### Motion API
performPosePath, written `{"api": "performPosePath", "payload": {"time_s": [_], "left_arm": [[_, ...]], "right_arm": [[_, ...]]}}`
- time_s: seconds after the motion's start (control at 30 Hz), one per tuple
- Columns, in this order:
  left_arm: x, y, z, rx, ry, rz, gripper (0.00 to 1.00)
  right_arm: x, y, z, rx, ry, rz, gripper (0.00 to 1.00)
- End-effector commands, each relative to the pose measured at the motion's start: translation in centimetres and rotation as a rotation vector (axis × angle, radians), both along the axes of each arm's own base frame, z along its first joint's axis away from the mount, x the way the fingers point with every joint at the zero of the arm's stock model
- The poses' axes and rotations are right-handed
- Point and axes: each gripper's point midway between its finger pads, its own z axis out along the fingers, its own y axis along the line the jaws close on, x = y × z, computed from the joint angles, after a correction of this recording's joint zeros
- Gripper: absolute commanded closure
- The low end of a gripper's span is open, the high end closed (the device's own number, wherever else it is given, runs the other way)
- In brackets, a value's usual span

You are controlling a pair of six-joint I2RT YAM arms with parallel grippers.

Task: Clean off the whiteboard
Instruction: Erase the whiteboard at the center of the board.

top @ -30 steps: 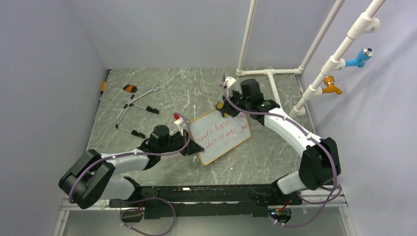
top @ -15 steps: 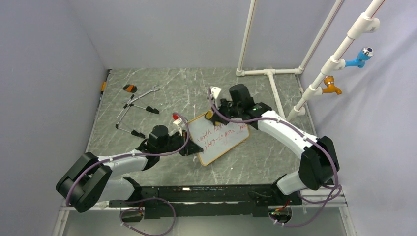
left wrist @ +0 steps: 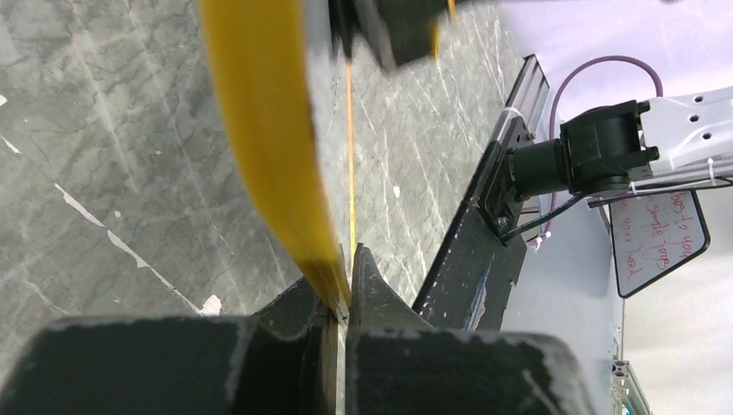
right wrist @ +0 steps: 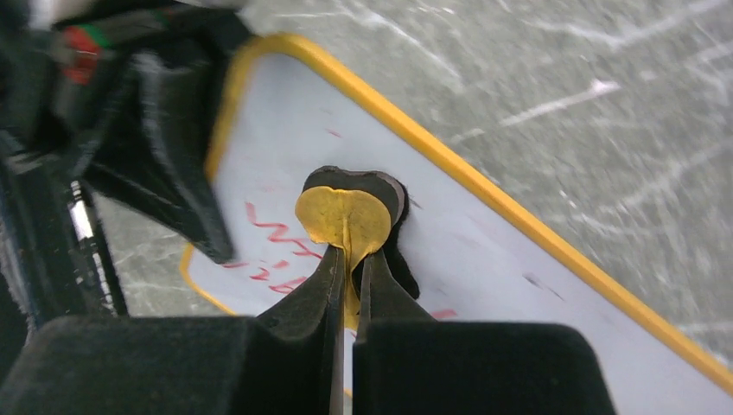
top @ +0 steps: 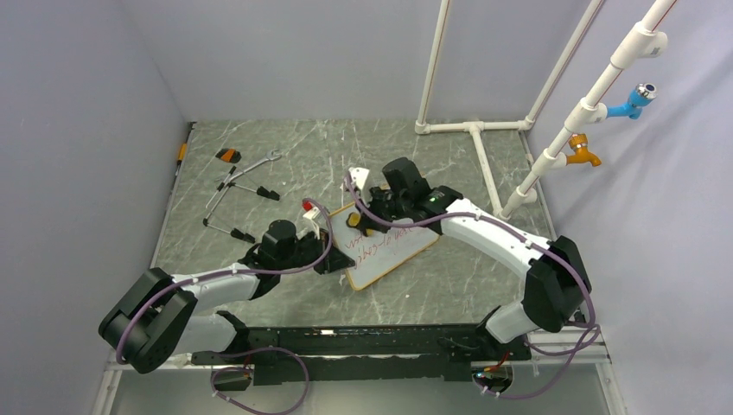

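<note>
The whiteboard (top: 399, 251) lies tilted on the marble table, white with a yellow-orange frame and red writing. My left gripper (top: 339, 261) is shut on its left edge; in the left wrist view the yellow frame (left wrist: 277, 147) runs up from between the closed jaws. My right gripper (top: 361, 220) is shut on a small yellow eraser (right wrist: 344, 220) with a black pad, pressed on the board's upper left part. Red writing (right wrist: 272, 233) shows left of the eraser; the board (right wrist: 484, 259) to its right still has red writing.
Several hand tools (top: 240, 186) lie at the table's back left. A white pipe frame (top: 474, 130) stands at the back right, with blue (top: 634, 102) and orange (top: 583, 151) taps on a slanted pipe. Grey walls enclose the table.
My right gripper has swept the eraser leftward across the board's top line. My left gripper has kept hold of the board's edge.
</note>
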Motion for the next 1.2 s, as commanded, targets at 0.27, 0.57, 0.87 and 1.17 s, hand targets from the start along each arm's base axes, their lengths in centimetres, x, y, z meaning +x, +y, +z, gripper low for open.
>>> {"api": "performPosePath", "payload": {"time_s": [0.27, 0.57, 0.87, 1.17], "left_arm": [[-1.9, -1.5, 4.8, -0.128, -0.230, -0.188, 1.00], [-2.2, -1.0, 4.8, -0.132, -0.242, -0.179, 1.00], [-2.1, -0.3, 4.7, -0.120, -0.249, -0.157, 1.00], [-1.9, -0.3, 4.8, -0.120, -0.250, -0.157, 1.00]], "right_arm": [[13.0, -13.4, -0.7, -0.030, -0.078, -0.654, 1.00], [14.5, -16.0, -2.7, -0.094, -0.057, -0.731, 1.00], [13.9, -16.7, -4.6, -0.167, 0.004, -0.697, 1.00], [11.1, -13.5, -4.4, -0.075, 0.103, -0.513, 1.00]]}}
